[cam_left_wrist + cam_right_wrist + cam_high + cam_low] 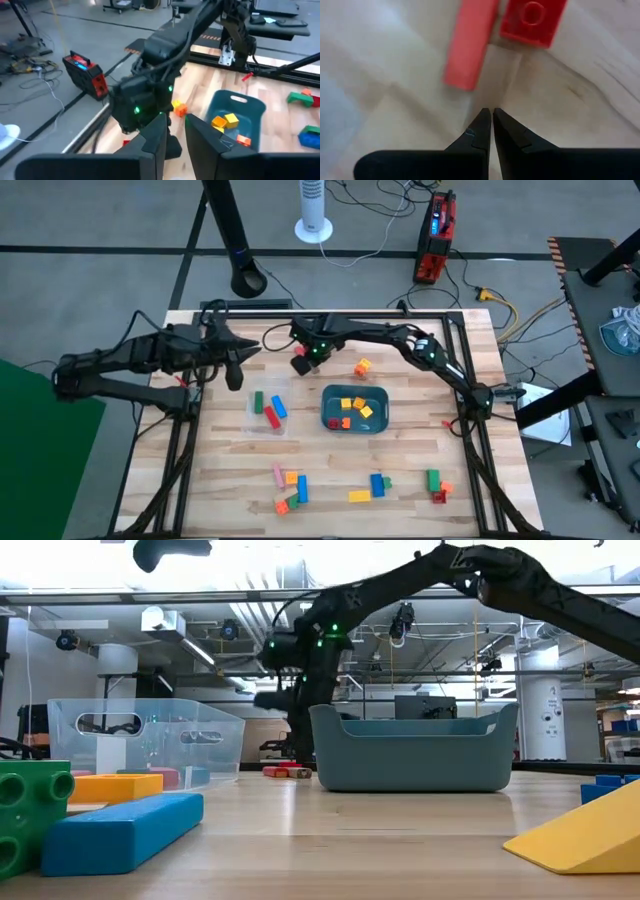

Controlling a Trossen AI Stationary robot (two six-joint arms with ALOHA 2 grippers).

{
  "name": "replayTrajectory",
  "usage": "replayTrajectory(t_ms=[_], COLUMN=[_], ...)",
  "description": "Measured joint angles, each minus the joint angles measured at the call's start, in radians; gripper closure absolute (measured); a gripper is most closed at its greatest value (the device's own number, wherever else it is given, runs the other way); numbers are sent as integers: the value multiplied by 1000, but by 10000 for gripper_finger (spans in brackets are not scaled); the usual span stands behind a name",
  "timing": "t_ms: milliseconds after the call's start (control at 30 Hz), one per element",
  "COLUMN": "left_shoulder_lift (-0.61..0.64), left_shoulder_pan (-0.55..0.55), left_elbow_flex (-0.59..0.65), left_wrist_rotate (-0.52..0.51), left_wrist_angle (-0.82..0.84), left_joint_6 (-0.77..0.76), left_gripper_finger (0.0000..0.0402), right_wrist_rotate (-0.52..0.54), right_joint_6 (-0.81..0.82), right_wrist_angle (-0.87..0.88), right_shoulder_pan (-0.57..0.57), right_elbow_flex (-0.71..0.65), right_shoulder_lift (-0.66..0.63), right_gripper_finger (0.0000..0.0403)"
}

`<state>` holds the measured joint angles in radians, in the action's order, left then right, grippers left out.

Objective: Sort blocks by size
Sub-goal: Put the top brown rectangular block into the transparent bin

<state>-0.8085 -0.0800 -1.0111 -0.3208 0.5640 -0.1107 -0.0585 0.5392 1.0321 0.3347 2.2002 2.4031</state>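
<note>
Wooden desk seen from above, teal tray holding small blocks at centre, clear container with longer bars to its left, loose blocks along the near edge, right gripper beside a red block.

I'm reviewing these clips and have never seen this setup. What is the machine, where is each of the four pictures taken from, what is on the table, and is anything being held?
It is a robot with two dark arms at a wooden table, each ending in a two-finger gripper. One picture looks straight down from above, one looks level across the tabletop, and the other two come from cameras on each wrist.

On the table are a teal tray with a few small blocks in it, a clear plastic container with longer bars, and more coloured blocks loose along the near edge.

The right gripper is reaching to the far side of the table, its fingers shut and empty, hanging just over a red bar and a red block. The left gripper waits raised at the left, fingers slightly apart. Neither holds anything.
</note>
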Motion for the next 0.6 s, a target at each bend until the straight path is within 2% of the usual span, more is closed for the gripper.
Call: replayTrajectory(t_ms=[167,267,400,600], left_shoulder_lift=[34,52,61,61], left_shoulder_pan=[-36,-54,-63,-62], left_elbow_flex=[-2,-2,-2,-2], left_wrist_rotate=[-1,-1,-1,-1], left_wrist_angle=[-1,-2,0,3], left_joint_6=[48,58,58,50], left_gripper_finger=[345,345,345,345], right_wrist_rotate=[4,14,58,55], right_joint_6=[-16,-16,-38,-25], right_wrist_angle=[-20,27,121,146], right_shoulder_pan=[0,0,3,23], right_elbow_flex=[3,4,-2,0], right_shoulder_lift=[25,20,-14,-82], right_gripper_finger=[390,390,390,390])
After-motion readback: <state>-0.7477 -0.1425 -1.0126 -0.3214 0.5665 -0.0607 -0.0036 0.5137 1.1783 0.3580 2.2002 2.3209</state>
